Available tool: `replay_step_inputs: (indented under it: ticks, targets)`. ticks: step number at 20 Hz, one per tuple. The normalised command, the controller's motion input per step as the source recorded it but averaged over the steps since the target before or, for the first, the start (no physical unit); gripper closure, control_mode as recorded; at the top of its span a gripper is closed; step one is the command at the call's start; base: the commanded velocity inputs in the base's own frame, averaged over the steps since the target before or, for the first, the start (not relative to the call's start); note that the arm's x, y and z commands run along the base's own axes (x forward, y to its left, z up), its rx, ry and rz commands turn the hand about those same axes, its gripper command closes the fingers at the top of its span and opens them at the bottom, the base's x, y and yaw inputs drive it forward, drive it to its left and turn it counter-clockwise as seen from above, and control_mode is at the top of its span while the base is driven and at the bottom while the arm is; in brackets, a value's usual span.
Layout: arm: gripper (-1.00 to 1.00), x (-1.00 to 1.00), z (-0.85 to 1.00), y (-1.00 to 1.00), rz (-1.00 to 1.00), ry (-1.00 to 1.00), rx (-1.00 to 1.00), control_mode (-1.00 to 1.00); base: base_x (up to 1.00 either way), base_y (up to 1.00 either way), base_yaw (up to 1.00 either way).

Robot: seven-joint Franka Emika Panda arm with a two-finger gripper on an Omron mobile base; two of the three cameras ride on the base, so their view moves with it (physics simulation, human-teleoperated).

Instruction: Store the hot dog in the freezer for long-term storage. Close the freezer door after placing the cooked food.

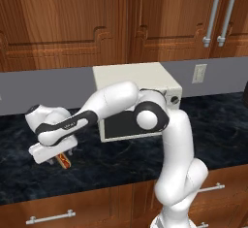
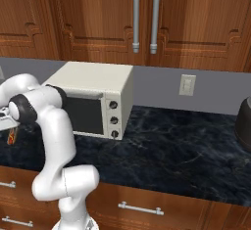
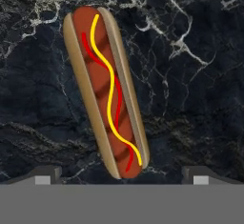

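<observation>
Dark marbled table (image 1: 126,161) carries the hot dog (image 3: 106,92), lying flat left of the cream microwave (image 1: 138,98). Our gripper (image 1: 54,158) hangs just above it, fingers (image 3: 45,174) spread wide, seemingly not yet touching it.

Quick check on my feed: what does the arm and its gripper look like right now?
The arm has glossy white rounded links with dark grey bands at the joints. The gripper has a white boxy body; its jaws end in small dark tips with pale grey pads. No cables are visible.
</observation>
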Motion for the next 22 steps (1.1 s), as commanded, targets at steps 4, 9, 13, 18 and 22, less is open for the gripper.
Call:
replay_step_inputs:
  ticks: [4,9,13,18,22]
  targets:
    - [-1.0,0.08,-0.34,0.0,0.0,-0.01,0.0,-1.0,0.0,0.0,0.0]
    - [-1.0,0.03,-0.23,-0.06,-0.01,0.01,0.0,-1.0,0.0,0.0,0.0]
    - [-1.0,0.0,-0.14,-0.01,-0.02,0.0,0.0,-1.0,0.0,0.0,0.0]
    - [-1.0,0.02,-0.13,-0.03,-0.02,0.0,0.0,-1.0,0.0,0.0,0.0]
    - [-1.0,0.11,-0.12,-0.21,-0.02,0.01,0.0,-1.0,0.0,0.0,0.0]
